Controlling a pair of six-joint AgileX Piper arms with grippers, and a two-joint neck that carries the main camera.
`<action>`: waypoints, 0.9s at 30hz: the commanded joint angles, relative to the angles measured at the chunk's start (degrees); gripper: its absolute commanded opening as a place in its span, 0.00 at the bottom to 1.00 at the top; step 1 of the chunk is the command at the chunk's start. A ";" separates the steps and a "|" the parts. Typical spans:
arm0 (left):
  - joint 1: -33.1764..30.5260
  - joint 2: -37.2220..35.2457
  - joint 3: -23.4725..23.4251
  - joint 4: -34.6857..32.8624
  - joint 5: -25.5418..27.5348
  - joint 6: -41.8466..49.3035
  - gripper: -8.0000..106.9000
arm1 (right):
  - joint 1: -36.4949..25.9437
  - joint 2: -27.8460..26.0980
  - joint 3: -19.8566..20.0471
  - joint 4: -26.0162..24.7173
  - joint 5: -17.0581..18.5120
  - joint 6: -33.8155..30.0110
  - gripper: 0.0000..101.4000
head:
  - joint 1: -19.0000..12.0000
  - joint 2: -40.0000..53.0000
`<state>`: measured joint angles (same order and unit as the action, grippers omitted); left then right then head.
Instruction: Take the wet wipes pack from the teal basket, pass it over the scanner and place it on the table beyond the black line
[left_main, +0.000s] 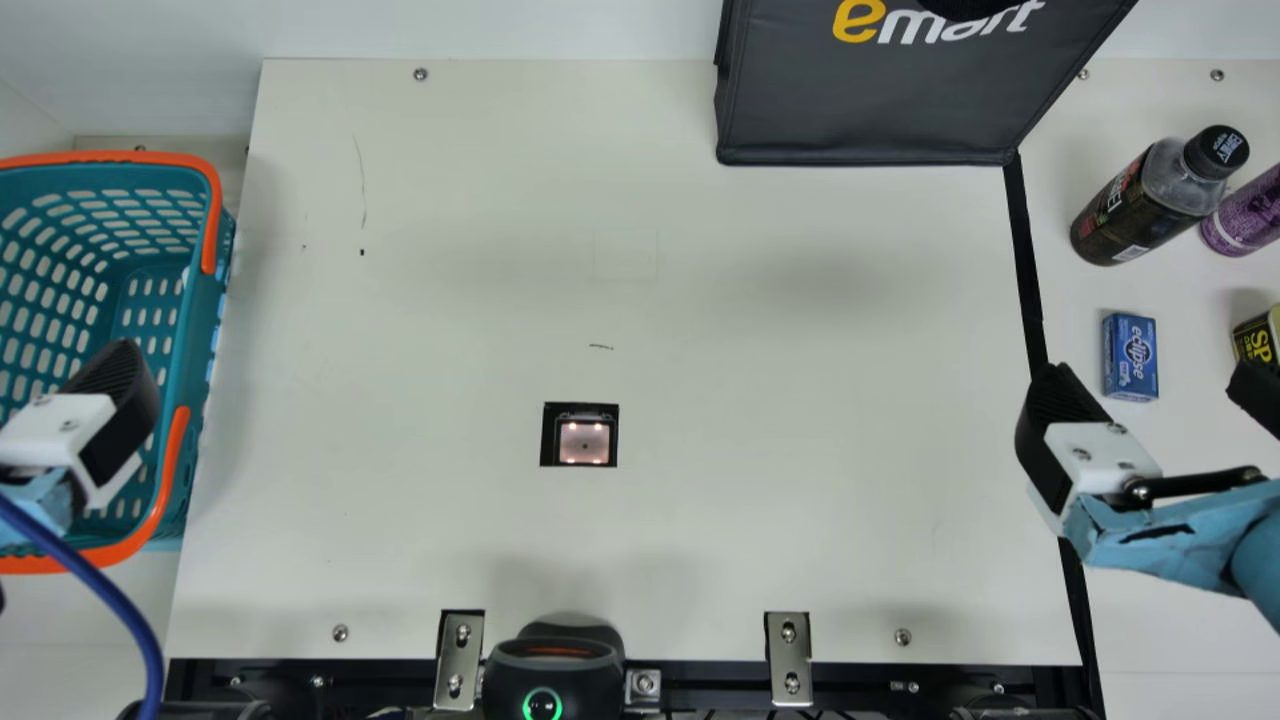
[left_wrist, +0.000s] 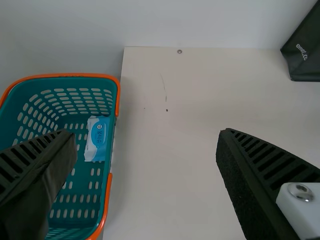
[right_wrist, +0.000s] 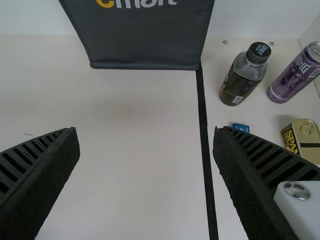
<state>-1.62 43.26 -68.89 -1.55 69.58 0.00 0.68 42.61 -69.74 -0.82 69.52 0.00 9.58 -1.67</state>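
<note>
item, nearest me: dark device with a green ring (left_main: 553, 690), at the table's near edge; item: scanner (left_main: 584, 442), set into the cream table (left_main: 760, 350), its pass yet to be made; item: my left gripper (left_wrist: 146, 136), spread wide and holding nothing, over the teal basket (left_main: 196, 340); item: my right gripper (right_wrist: 146, 131), also wide apart and empty, near the black line (left_main: 1025, 260); item: wet wipes pack (left_wrist: 97, 139), inside the basket, by the side wall toward the table's middle, touching or merely close i cannot tell; beyond the line: blue box (left_main: 1131, 357), yellow-and-black tin (left_main: 1260, 340), dark bottle (left_main: 1150, 195), purple can (left_main: 1245, 220); farthest: black bag (left_main: 870, 100).

state of the job, by my reckoning: nothing completed; outstanding, the grasp, the lift clear of the rim, the pass over the scanner, the setting down beyond the line; the left arm seems suited to the pick, though i would judge the far side out of its easy reach, so a handover may be wanted.
</note>
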 joint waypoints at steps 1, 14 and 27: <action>0.00 0.00 0.00 0.00 0.00 0.00 0.85 | 0.00 0.00 0.00 0.00 0.00 0.00 0.94 | -1.66 1.43; 0.00 0.00 0.00 0.00 0.00 0.00 0.85 | 0.00 0.00 0.00 0.00 0.00 0.00 0.94 | -1.66 18.79; 0.57 0.28 0.10 0.32 -0.14 -0.47 0.85 | 0.00 0.00 0.00 0.00 0.00 0.00 0.94 | -1.66 20.09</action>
<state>-1.38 43.36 -68.89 -1.44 69.47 0.00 0.68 42.61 -69.74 -0.82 69.52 0.00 9.58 18.28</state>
